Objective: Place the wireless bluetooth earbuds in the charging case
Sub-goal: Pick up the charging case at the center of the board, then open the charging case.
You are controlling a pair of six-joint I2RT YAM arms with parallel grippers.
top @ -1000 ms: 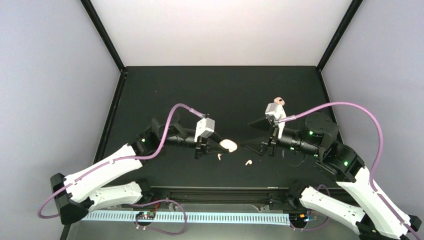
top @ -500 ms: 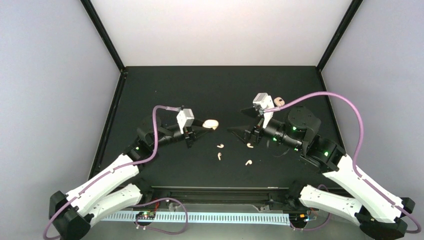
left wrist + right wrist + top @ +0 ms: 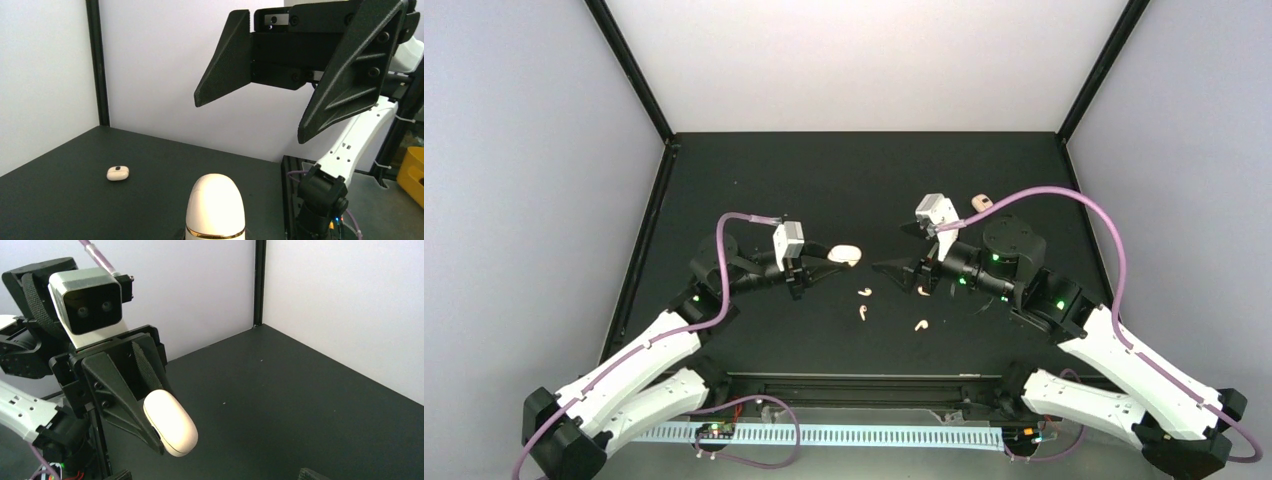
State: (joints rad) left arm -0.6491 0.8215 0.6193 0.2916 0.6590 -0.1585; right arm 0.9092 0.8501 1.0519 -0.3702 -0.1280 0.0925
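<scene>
Black tabletop point(image 3: 824, 170). Right gripper point(image 3: 895, 249) raised right of centre, jaws spread wide, nothing between them. Left gripper point(image 3: 826, 262) left of centre, clamped on cream charging case point(image 3: 845, 254), lid closed, rounded end toward right gripper. Four earbuds point(image 3: 864, 292) loose on desk mid-table, toward near edge, apart from case. Small pale pod point(image 3: 982, 202) toward right edge.
</scene>
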